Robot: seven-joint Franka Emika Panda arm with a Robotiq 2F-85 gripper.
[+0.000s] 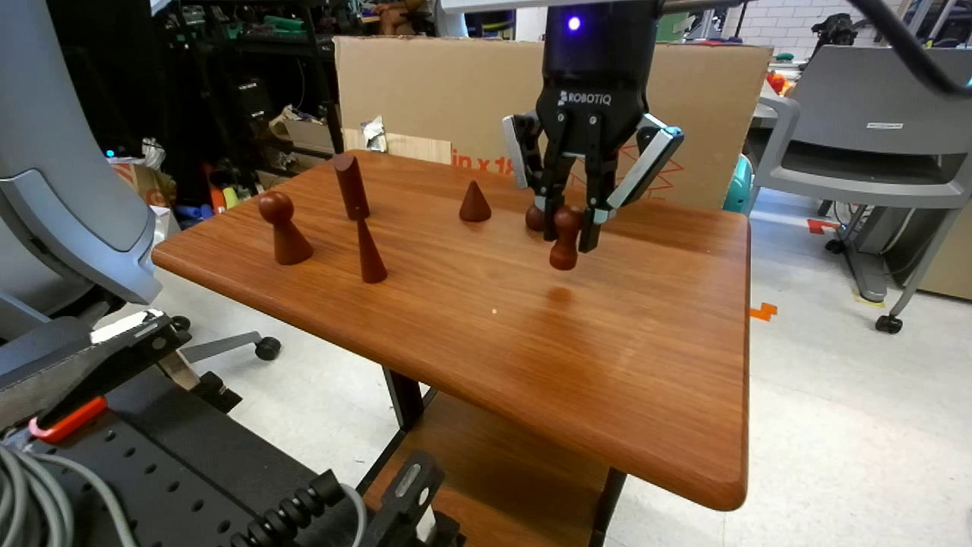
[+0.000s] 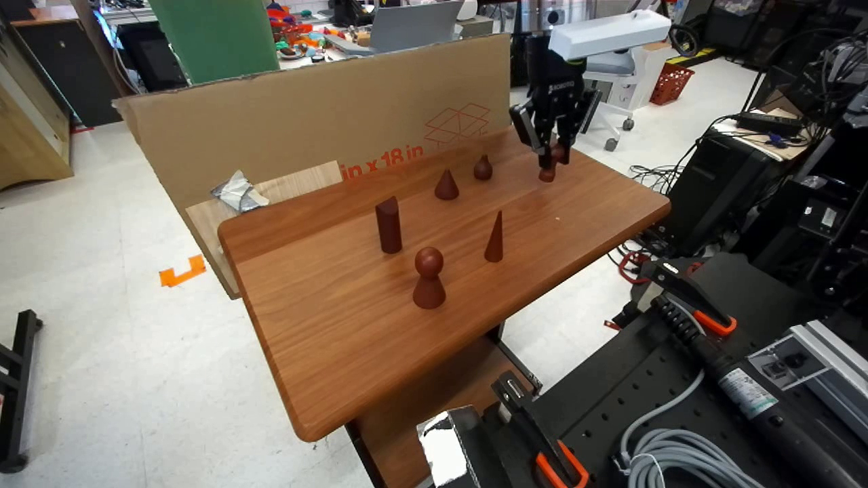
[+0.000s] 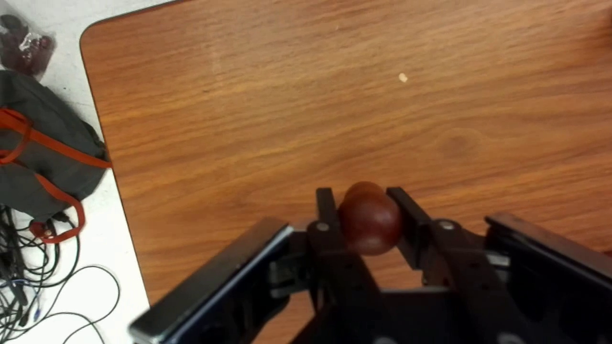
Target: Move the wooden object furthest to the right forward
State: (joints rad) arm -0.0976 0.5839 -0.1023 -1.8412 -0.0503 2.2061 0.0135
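The wooden object (image 1: 563,257) is a small reddish-brown peg with a round head, narrow neck and flared base. My gripper (image 1: 569,240) is shut on it, with one finger on each side of its head and neck. The peg is roughly upright and hangs a little above the table, with a dark reflection below its base. In an exterior view the peg (image 2: 547,174) and gripper (image 2: 555,160) are near the table's far right end. In the wrist view the peg's round head (image 3: 370,224) sits between the fingertips (image 3: 359,196), hiding most of its base.
On the table (image 1: 645,365) stand a squat knobbed piece (image 2: 483,168) and a short cone (image 2: 447,186). Farther off are a slant-topped cylinder (image 2: 388,227), a slim cone (image 2: 495,238) and a larger pawn (image 2: 428,288). A cardboard sheet (image 2: 305,122) stands along one long edge.
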